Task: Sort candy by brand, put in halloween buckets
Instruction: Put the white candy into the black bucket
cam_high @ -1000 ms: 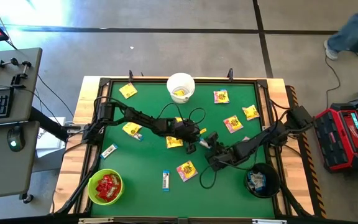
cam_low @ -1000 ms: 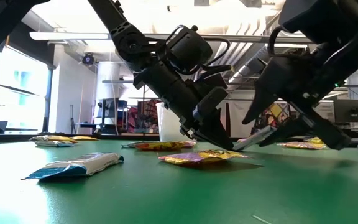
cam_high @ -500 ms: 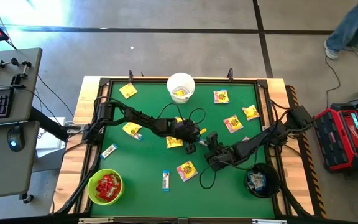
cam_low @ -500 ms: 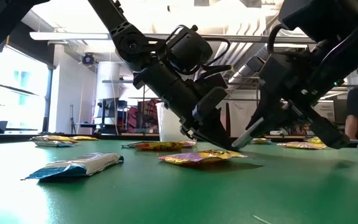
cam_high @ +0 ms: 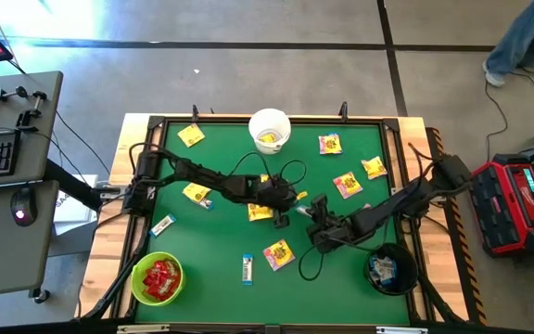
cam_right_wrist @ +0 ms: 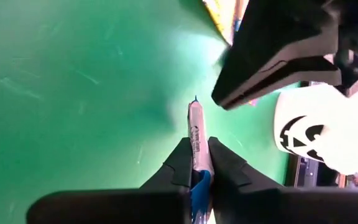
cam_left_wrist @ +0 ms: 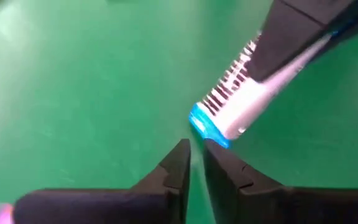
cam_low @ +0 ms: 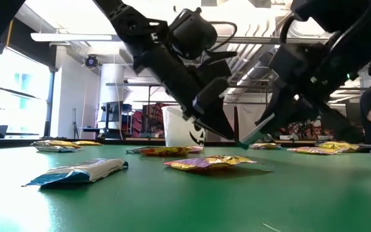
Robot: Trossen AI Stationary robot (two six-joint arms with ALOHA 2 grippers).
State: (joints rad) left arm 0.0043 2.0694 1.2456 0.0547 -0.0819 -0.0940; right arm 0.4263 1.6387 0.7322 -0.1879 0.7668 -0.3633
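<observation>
A narrow white-and-blue candy bar (cam_right_wrist: 195, 124) sticks out of my right gripper (cam_right_wrist: 196, 143), which is shut on it near the table's middle (cam_high: 310, 213). My left gripper (cam_left_wrist: 194, 150) stands just off the bar's free blue end (cam_left_wrist: 209, 127), its fingertips a narrow gap apart with nothing between them. Yellow packets (cam_high: 260, 211) and loose bars (cam_high: 247, 268) lie flat on the green table. The white bucket (cam_high: 270, 130) stands at the far edge, the lime green one (cam_high: 158, 278) with red packets near left, the black one (cam_high: 392, 269) near right. My right gripper pinches one end of the bar (cam_right_wrist: 196, 149) between its two fingers. The bar lies along the fingers and reaches out past their tips. The fingers slant down from the table's right. The bar (cam_low: 253, 134) is clear of the table, its free end lowest.
More yellow packets lie at the far left (cam_high: 191, 135), left (cam_high: 197, 193), near middle (cam_high: 278, 253) and far right (cam_high: 347, 184). Another bar (cam_high: 163, 224) lies at the left. A person stands on the floor beyond the table's far right corner (cam_high: 527, 42).
My right gripper has shut on the bar. My left gripper has risen and drawn back a little from the bar's blue end. The bar's free end has come up off the table with the right gripper's hold.
</observation>
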